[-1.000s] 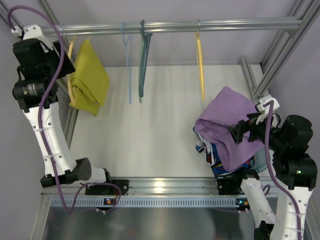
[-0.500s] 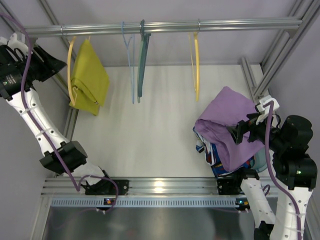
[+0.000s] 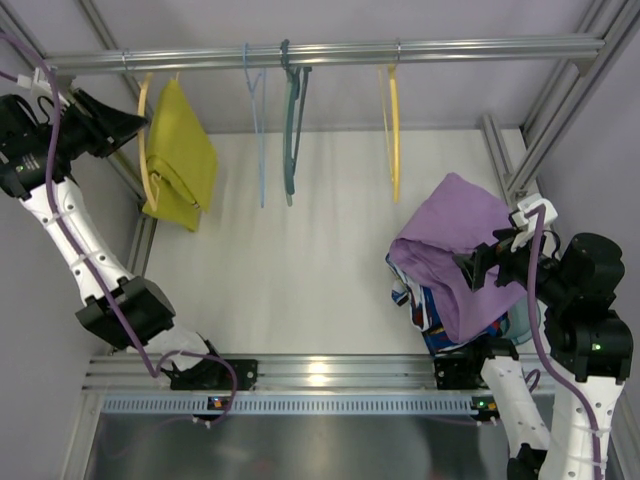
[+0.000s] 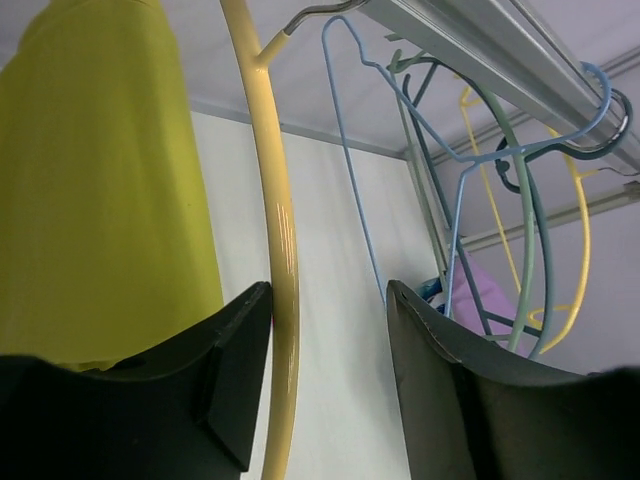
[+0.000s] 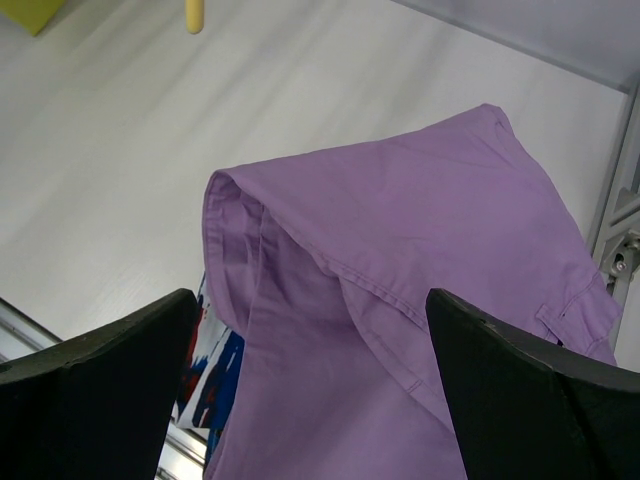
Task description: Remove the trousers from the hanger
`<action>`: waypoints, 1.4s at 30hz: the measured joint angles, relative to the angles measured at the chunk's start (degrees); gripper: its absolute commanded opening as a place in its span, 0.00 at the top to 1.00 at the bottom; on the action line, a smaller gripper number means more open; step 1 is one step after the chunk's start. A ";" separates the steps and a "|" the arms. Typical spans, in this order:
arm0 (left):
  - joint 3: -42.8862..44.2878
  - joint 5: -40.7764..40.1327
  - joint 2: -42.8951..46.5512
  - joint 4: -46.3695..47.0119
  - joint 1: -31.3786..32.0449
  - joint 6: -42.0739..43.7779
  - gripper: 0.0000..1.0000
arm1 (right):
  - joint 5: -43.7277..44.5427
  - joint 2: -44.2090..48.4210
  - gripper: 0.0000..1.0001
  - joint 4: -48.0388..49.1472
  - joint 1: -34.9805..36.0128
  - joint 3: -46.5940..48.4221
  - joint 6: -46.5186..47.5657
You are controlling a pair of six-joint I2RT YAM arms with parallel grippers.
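The mustard-yellow trousers (image 3: 181, 152) hang folded over the yellow hanger (image 3: 146, 150) at the left end of the rail. My left gripper (image 3: 128, 122) is open right beside that hanger. In the left wrist view the hanger's yellow arm (image 4: 279, 250) runs between the jaws, close against the left finger (image 4: 215, 365), with the trousers (image 4: 100, 190) to its left. My left gripper (image 4: 330, 340) is not closed on it. My right gripper (image 3: 468, 270) is open and empty over the purple garment (image 3: 455, 240), which fills the right wrist view (image 5: 420, 280) behind my right gripper (image 5: 312, 340).
On the metal rail (image 3: 460, 47) hang a light blue hanger (image 3: 259, 130), a dark teal hanger (image 3: 291, 125) and a plain yellow hanger (image 3: 394, 130). Blue patterned cloth (image 3: 418, 305) lies under the purple garment. Frame posts stand at both back corners.
My left arm swung up and out to the left, then its gripper moved right onto the trousers' hanger. The empty hangers swayed slightly. The right arm has not moved.
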State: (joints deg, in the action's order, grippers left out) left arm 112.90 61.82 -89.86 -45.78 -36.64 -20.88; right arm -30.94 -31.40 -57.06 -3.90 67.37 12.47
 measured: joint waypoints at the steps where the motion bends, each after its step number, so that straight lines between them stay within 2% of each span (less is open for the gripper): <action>1: -0.55 1.14 -0.28 1.16 -0.02 -1.11 0.46 | 0.00 0.00 0.01 0.00 -0.02 0.00 0.00; 10: -2.58 6.88 -4.33 5.16 -0.04 -7.48 0.54 | -0.09 0.15 0.01 -0.02 -0.02 -0.66 0.00; 21: -2.67 11.63 -5.33 6.05 0.22 -9.46 0.59 | -0.28 0.13 0.01 0.09 -0.02 -1.09 -0.07; 27: -2.64 13.81 -7.91 6.49 0.92 -10.23 0.69 | -0.42 0.11 0.01 0.22 -0.02 -1.31 -0.09; 30: -2.32 14.49 -8.26 6.71 1.31 -10.56 0.78 | -0.44 0.11 0.01 0.26 -0.02 -1.31 -0.11; 35: -1.16 15.17 -8.31 6.08 1.73 -10.45 1.00 | -0.46 0.11 0.01 0.42 -0.02 -1.31 -0.11; 42: 0.59 14.56 -8.28 4.02 1.62 -11.08 1.00 | -0.52 0.11 0.01 0.46 -0.02 -1.31 -0.17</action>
State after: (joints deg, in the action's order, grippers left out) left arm 113.49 76.38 -98.15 -41.76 -35.03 -31.97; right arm -31.46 -31.29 -56.60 -3.92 66.06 12.29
